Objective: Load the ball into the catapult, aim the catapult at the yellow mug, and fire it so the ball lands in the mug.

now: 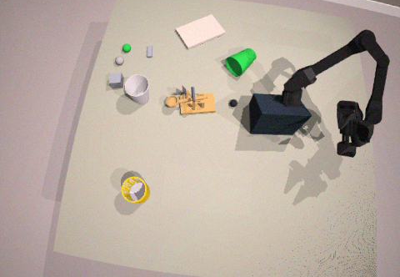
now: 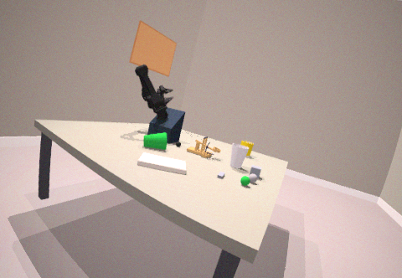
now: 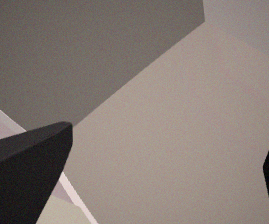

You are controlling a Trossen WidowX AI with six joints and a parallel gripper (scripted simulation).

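The orange catapult (image 1: pixel 208 107) (image 2: pixel 193 149) stands mid-table, its arm and round cup (image 1: pixel 172 101) (image 2: pixel 216 149) pointing toward the white cup; I see no ball in it. The yellow mug (image 1: pixel 147 196) (image 2: pixel 249 147) stands upright, off to one side of that line. A black ball (image 1: pixel 233 103) (image 2: pixel 178 144) lies between the catapult and my base. A green ball (image 1: pixel 127 47) (image 2: pixel 244 181) and a grey ball (image 1: pixel 119 60) (image 2: pixel 253 178) lie near the far end. My gripper (image 1: pixel 347 130) (image 2: pixel 171 94) (image 3: pixel 174 148) is open and empty, raised high, away from them all.
A white cup (image 1: pixel 142 98) (image 2: pixel 238 157) stands beyond the catapult, beside a grey cube (image 1: pixel 116 80) (image 2: pixel 255 172). A green cup (image 1: pixel 247 58) (image 2: pixel 155 141) lies on its side near a pale slab (image 1: pixel 201 31) (image 2: pixel 162 163). A small grey block (image 1: pixel 149 52) (image 2: pixel 220 175) lies near the balls.
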